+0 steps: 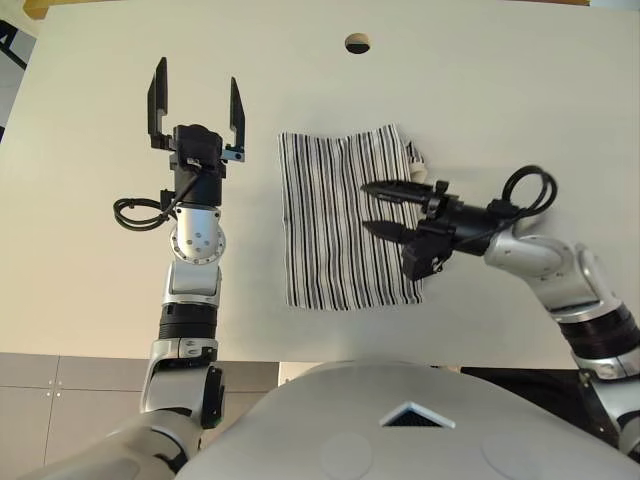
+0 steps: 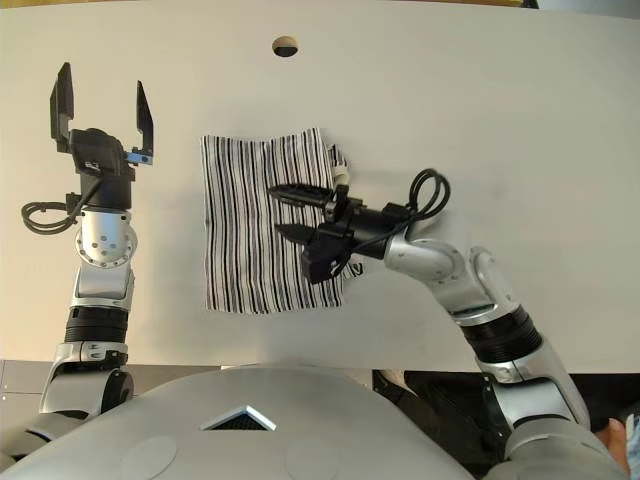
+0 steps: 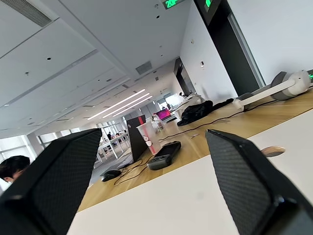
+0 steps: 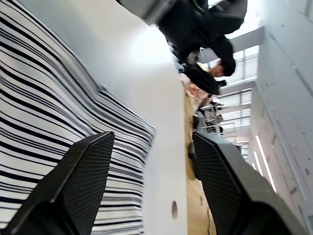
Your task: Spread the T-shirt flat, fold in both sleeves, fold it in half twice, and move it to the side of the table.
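The striped shirt (image 1: pixel 340 220) lies folded into a rectangle on the table (image 1: pixel 500 80). The right gripper (image 1: pixel 366 207) is over the shirt's right side, fingers spread and empty. The left gripper (image 1: pixel 197 80) is left of the shirt, fingers wide apart, holding nothing.

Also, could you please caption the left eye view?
Folded striped T-shirt on table, open right tool over it, left tool alongside.
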`<control>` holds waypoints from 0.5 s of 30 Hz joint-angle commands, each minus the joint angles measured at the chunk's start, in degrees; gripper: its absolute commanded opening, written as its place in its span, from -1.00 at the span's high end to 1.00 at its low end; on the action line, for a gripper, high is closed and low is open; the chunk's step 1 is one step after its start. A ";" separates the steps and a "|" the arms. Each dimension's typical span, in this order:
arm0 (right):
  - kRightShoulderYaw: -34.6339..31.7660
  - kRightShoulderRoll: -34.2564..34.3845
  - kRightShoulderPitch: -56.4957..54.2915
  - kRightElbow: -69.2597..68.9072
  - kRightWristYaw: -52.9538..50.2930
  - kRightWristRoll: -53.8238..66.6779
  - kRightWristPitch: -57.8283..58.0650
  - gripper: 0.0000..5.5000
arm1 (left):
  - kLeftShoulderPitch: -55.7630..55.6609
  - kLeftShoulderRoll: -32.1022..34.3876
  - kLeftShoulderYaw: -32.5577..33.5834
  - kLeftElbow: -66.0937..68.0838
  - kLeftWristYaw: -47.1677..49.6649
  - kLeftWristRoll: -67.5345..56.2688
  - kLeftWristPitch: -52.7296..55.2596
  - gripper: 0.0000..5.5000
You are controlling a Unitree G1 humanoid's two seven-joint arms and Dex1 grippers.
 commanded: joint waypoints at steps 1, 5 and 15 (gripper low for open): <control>0.80 5.17 -10.13 14.20 -4.76 -5.00 1.16 -0.07 | -1.98 -0.08 -0.96 0.37 -1.47 0.57 -0.44 -0.43; 5.60 12.33 -19.77 39.08 -16.06 -14.19 2.07 -0.07 | -2.70 -0.83 -2.07 1.92 -1.27 1.47 -1.05 -0.43; 6.70 9.51 -14.58 56.74 -26.03 -13.85 -4.81 -0.07 | -5.45 2.36 -2.01 5.90 -2.95 2.32 -3.64 -0.43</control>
